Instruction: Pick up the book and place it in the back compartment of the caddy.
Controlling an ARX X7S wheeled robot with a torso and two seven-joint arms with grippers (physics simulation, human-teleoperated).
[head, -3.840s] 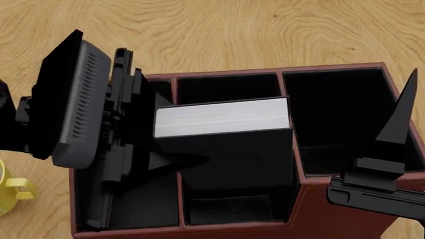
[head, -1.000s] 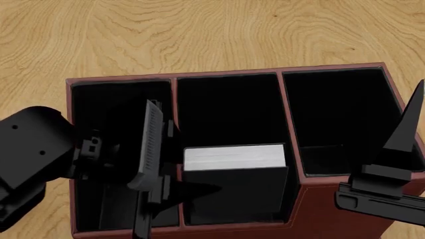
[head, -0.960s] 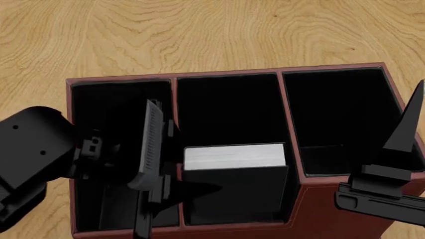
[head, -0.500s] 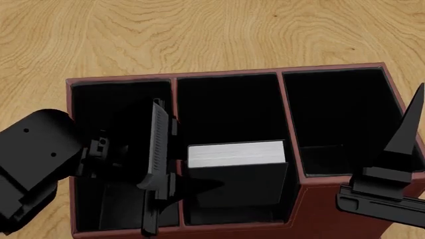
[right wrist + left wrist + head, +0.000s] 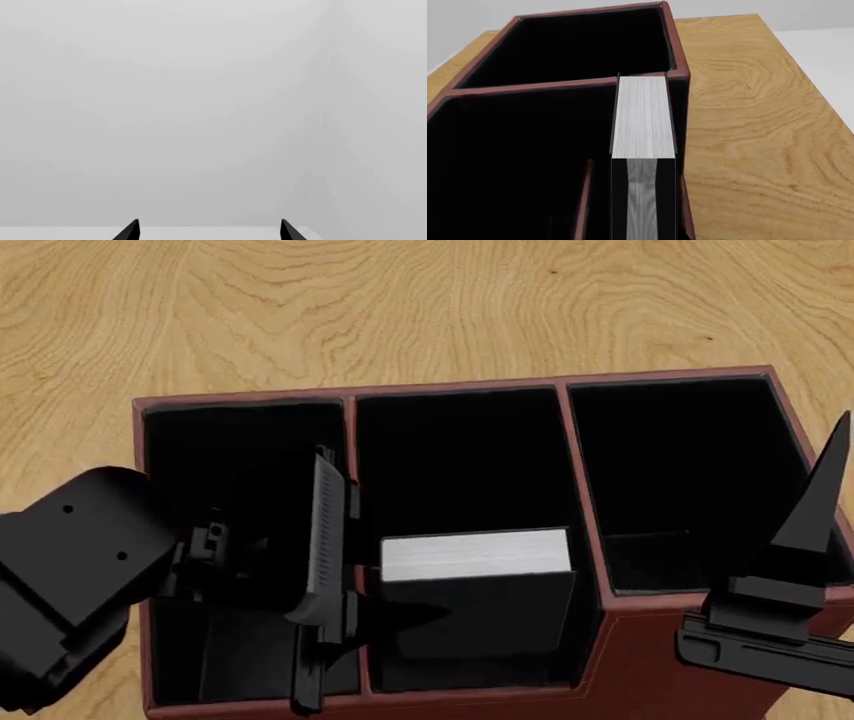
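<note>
The left gripper hangs inside the caddy; whether it pinches the book I can't tell. The book stands upright in the middle cell at the caddy's near end. Withdrawing carelessly could snag and tip it. The right gripper idles, spread.

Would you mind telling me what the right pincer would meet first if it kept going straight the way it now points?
Probably nothing nearby. The right pincer faces only blank pale background in its wrist view, its fingertips apart. From the head view it points up, past the caddy, though depth is unclear.
</note>
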